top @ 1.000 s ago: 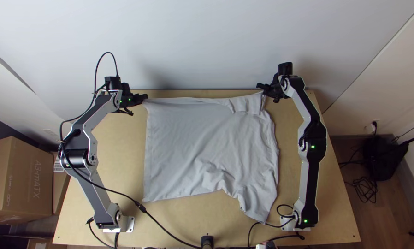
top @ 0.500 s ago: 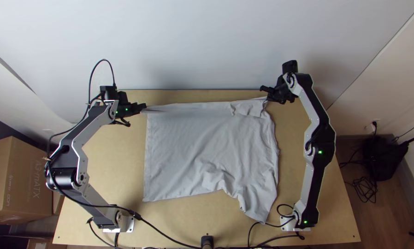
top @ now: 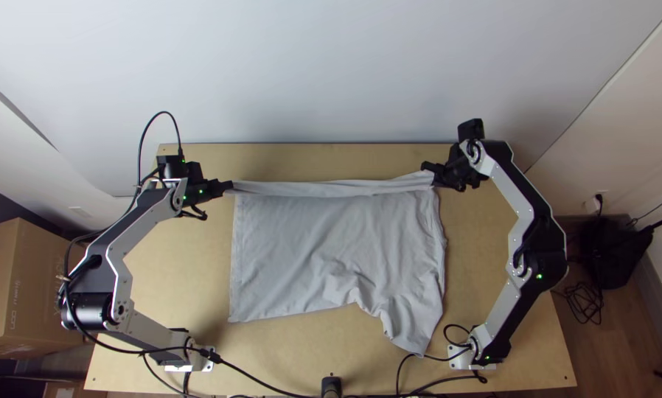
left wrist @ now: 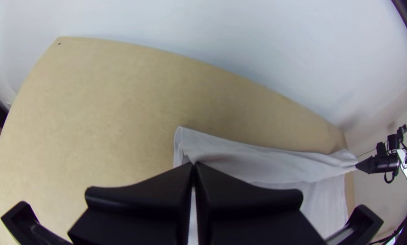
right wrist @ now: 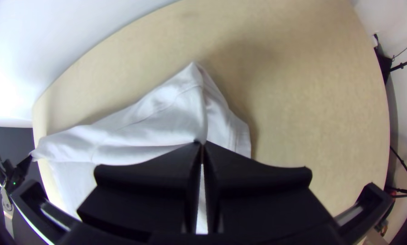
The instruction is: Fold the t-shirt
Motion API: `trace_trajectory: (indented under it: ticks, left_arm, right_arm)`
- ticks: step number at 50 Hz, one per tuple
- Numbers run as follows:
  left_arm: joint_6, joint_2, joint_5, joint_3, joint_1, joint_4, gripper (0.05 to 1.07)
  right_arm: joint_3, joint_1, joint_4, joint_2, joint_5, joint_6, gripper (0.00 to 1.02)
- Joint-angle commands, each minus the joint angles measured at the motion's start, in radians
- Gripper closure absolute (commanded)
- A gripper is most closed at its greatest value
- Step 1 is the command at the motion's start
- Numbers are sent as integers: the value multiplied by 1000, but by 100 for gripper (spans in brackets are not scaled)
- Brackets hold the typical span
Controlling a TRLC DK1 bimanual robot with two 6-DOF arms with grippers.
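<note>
Black jaws on the left gripper (left wrist: 194, 164) are closed right up, tips together, with a small pinch of pale grey cloth between them, near the far-left corner of the t-shirt (top: 301, 247). Those of the right gripper (right wrist: 202, 144) are closed just as tightly on the far-right part. Between the two pinches a narrow band runs fairly straight across, doubled over the layer beneath.

Nearer the bases, the rest of the shirt lies spread on the light wooden desk (top: 187, 265), its left side fairly flat, its near-right part rumpled, with a sleeve-like piece (top: 412, 328) poking out towards the near edge.

I'd judge this to be an early fold, the far edge being brought over the body. Next, both grippers should carry the band towards the near side at an even pace, keeping it stretched, then lay it down and let go together. If one lags, the fold will probably come out skewed; the rumples may want smoothing too.

Counting up: one shirt, one desk, two grippers, and two arms, left (top: 141, 214) and right (top: 509, 188).
</note>
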Motion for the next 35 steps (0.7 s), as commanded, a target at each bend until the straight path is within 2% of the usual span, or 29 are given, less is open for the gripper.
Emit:
trace_trajectory:
  ticks: [1, 23, 25, 27, 30, 32, 35]
  left_arm:
    - [-22, -52, 10, -73, -10, 16, 105]
    - [-51, -89, -5, -227, -45, 39, 105]
    - [-49, -92, -7, -237, -45, 42, 104]
    - [-48, -98, -7, -248, -47, 42, 102]
    - [-42, -118, -7, -265, -47, 41, 84]
    - [-32, -133, -8, -276, -47, 35, 72]
    - [-26, -158, -8, -283, -45, 27, 57]
  right_arm:
    - [-110, -9, 38, -81, 3, -15, 100]
    - [-317, -31, 106, -130, 3, -12, 99]
    - [-335, -37, 110, -136, 3, -10, 87]
    - [-360, -46, 122, -153, 7, -13, 60]
    - [-388, -60, 127, -182, 21, -19, 24]
    - [-404, -75, 133, -210, 30, -28, 15]
    - [-446, -101, 156, -279, 27, -35, 15]
